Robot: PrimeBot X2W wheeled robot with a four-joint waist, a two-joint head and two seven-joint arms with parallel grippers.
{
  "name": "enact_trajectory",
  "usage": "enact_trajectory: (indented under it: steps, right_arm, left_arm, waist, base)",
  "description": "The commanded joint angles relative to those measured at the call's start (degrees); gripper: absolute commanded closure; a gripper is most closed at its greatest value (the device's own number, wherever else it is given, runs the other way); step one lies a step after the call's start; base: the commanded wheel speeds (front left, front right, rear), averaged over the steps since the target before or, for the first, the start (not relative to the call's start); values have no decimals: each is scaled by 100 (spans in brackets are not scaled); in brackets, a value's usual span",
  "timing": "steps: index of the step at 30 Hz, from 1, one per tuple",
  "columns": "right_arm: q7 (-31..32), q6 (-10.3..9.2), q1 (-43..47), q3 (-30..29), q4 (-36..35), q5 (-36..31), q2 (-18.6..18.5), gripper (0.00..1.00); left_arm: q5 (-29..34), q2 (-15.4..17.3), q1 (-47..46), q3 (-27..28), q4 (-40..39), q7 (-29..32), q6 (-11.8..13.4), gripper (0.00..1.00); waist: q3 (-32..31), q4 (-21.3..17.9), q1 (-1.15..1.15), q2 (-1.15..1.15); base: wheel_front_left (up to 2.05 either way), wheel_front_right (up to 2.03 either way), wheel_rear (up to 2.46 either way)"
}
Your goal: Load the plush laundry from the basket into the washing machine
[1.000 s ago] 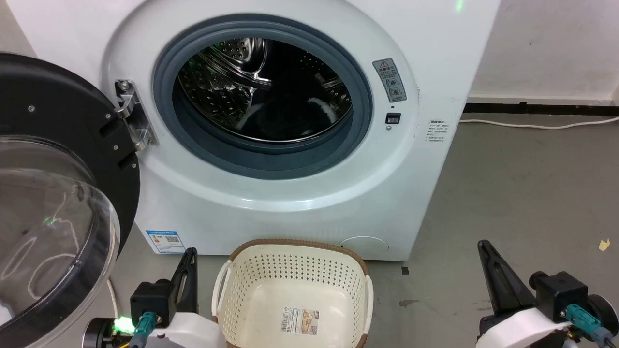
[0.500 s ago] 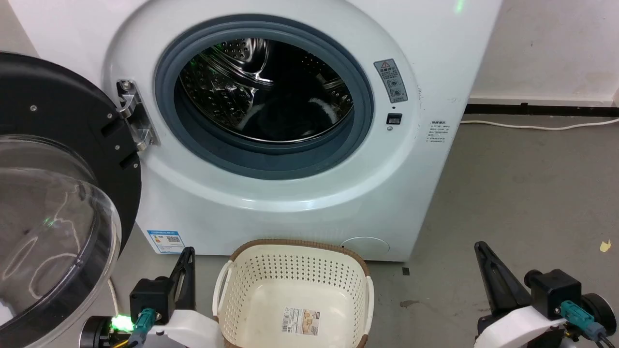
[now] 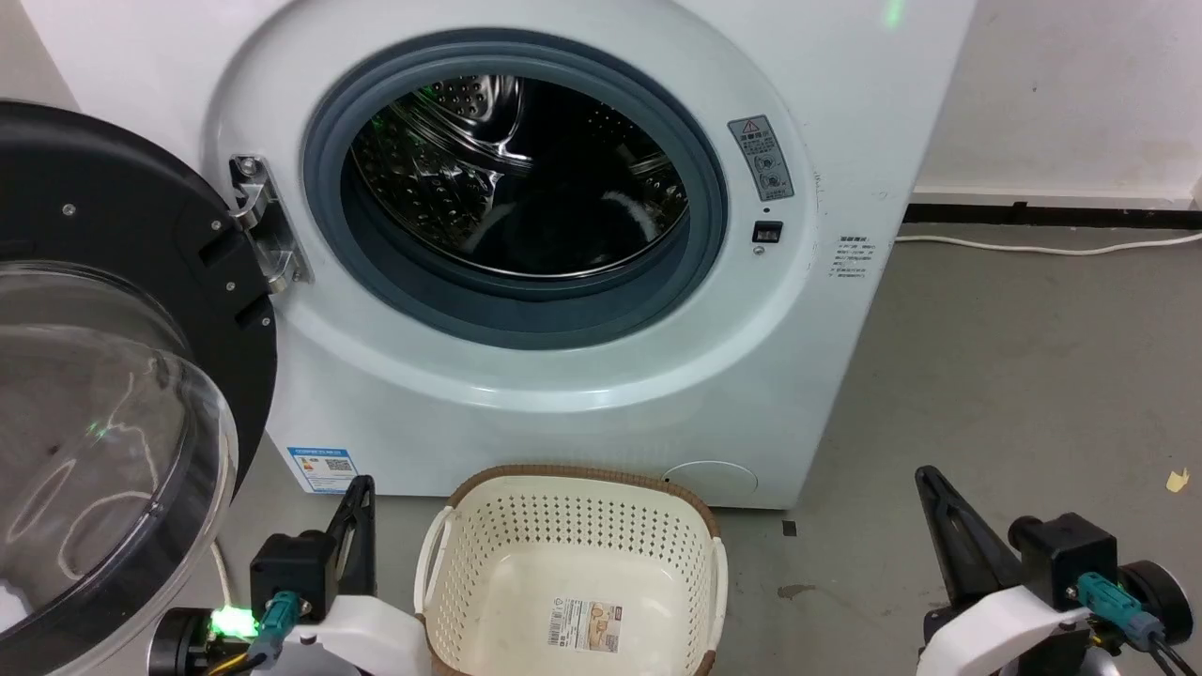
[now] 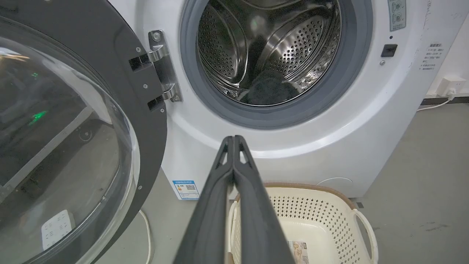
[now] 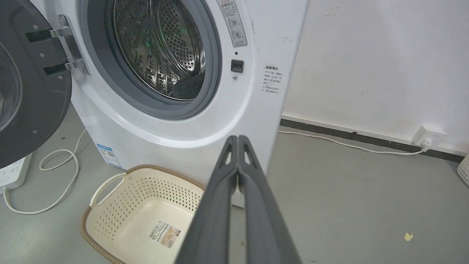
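In the head view, the washing machine (image 3: pixel 563 404) stands with its door (image 3: pixel 122 235) swung wide to the left. The plush laundry (image 3: pixel 549 235) lies low in the steel drum (image 3: pixel 441 160), a dark heap with a white streak on its right side, behind the grey rubber ring. The basket (image 3: pixel 575 471) sits on the floor (image 3: pixel 986 376) just at the machine's foot, holding nothing but the label (image 3: pixel 584 624) on its bottom. The left claw (image 3: pixel 362 493) hangs beside the basket's left handle, and the right claw (image 3: pixel 930 483) is well off to the basket's right. Both are pinched closed on nothing.

The left wrist view looks along its own two fingers, pressed flat together, up at the opening. The bundle shows as a fuzzy black mound on the drum's bottom, near the front lip.

The right wrist view has its fingers likewise closed and empty. The basket's bare bottom is below left, and a dark hump of plush sits just inside the ring.

To my eye the loading is done. Should the bundle need nudging deeper, I'd expect it to be light, soft and squashy. It would likely sag and drape rather than hold shape, and it shouldn't be slippery. A deep pinch into the thick middle of the pile would hold best; a pinch at a loose edge would likely let it dangle and catch on the ring.
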Motion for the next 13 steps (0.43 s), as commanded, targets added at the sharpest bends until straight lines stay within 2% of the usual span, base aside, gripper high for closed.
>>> enact_trajectory:
  steps: [1, 13]
  right_arm:
    - [35, -5, -67, 6, 21, -42, -6, 100]
    - [43, -5, -70, 7, 21, -47, -6, 100]
  left_arm:
    - [54, -2, -91, 37, -46, 36, -30, 100]
    - [59, -2, -93, 40, -50, 44, -31, 100]
  waist:
    - [-1, 2, 0, 0]
    - [-2, 3, 0, 0]
  base:
    - [0, 0, 0]
    - [0, 0, 0]
